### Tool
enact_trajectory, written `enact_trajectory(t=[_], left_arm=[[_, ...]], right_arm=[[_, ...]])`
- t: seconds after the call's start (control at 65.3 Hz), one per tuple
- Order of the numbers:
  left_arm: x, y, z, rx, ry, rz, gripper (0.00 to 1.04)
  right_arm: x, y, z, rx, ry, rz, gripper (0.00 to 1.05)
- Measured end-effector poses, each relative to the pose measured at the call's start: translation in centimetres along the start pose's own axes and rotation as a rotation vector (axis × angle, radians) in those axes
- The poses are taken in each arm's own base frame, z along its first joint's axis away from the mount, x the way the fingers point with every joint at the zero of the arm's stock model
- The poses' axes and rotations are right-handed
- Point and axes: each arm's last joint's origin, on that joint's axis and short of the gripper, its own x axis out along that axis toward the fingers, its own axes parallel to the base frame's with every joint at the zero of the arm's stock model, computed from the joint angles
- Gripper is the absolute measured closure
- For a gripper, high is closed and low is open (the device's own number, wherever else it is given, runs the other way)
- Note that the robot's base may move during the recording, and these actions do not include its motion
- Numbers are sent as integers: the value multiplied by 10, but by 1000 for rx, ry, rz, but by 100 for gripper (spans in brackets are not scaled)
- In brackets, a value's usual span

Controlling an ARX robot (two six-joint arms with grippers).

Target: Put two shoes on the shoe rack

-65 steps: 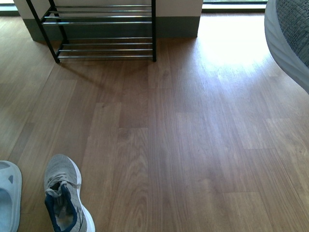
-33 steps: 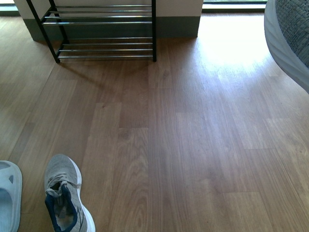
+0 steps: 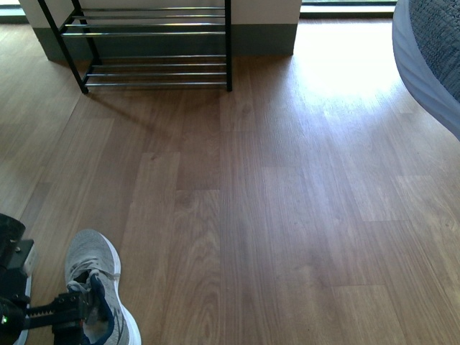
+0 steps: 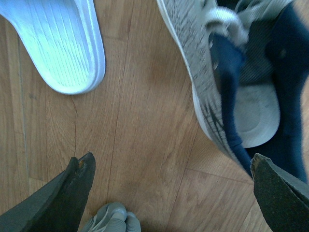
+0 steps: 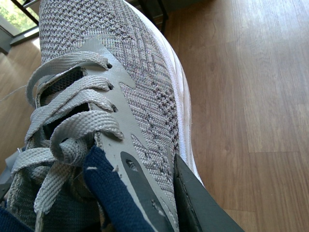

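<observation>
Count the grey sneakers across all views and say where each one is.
2. One sneaker stands on the floor at the front view's lower left, below the open left gripper; the other sneaker fills the right wrist view, a gripper finger against its side.

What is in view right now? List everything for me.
grey knit lace-up sneaker on the floor: one, grey with navy lining, near left
second grey knit sneaker: one, grey, in the right claw
black-framed chrome-rod shoe rack: one, far left, at the wall
pale ribbed slipper: one, whitish-blue, beside the floor sneaker
grey padded furniture edge: one, far right
brown wooden floor: one
left claw: open, at the floor sneaker's heel
right claw: shut on second sneaker
</observation>
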Motion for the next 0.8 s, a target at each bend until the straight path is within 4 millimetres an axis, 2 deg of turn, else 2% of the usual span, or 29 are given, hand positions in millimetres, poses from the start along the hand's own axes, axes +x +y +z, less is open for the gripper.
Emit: enact_trajectory(t=[0.123, 0.23, 0.628, 0.797], left_arm=[[21, -3, 15, -13, -14, 27, 9], [32, -4, 20, -18, -12, 22, 9], [70, -5, 14, -15, 49, 32, 10], [75, -5, 18, -14, 36, 41, 32]], right_arm=[[0, 0, 0, 0, 0, 0, 103], [0, 0, 0, 0, 0, 0, 103], [0, 0, 0, 0, 0, 0, 103], [0, 0, 0, 0, 0, 0, 103]])
